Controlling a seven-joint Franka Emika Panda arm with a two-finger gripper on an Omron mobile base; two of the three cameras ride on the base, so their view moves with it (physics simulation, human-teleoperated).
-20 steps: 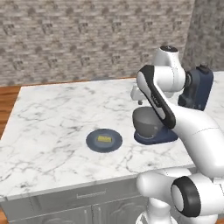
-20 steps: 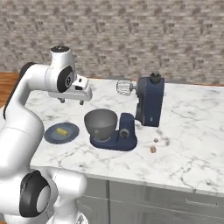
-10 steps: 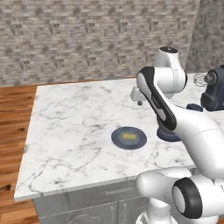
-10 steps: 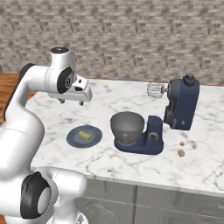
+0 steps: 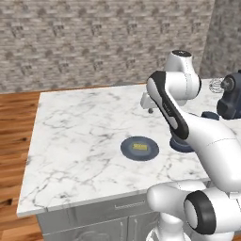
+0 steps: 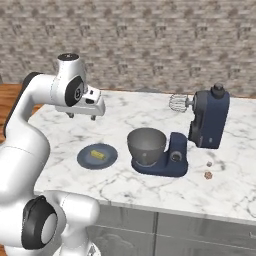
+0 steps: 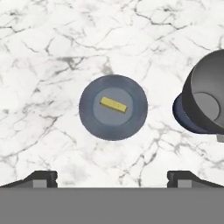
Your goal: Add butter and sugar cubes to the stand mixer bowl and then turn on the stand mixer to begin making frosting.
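The butter (image 6: pixel 97 154) is a small pale-yellow stick lying on a dark blue-grey round plate (image 6: pixel 84 159) on the marble counter. My gripper (image 6: pixel 81 117) hangs open and empty above the counter, behind and above the plate. In the hand view the butter (image 7: pixel 113 104) lies straight ahead, with the fingertips (image 7: pixel 41 177) spread wide at the bottom. The grey stand mixer bowl (image 6: pixel 146 145) sits on the navy stand mixer (image 6: pixel 209 120) base, to the right of the plate. The mixer head is tilted back with the whisk (image 6: pixel 177 103) raised. Two tan sugar cubes (image 6: pixel 208 174) lie on the counter right of the mixer base.
The marble counter (image 5: pixel 80 136) ends at a left edge over a wooden floor (image 5: pixel 14 141). A stone wall (image 5: pixel 94 42) runs behind it. My own white arm (image 5: pixel 188 127) hides most of the mixer base in the left base view.
The whole picture has shifted: the base has driven left along the counter, so plate and mixer now sit further right in both base views. The gripper has stayed open.
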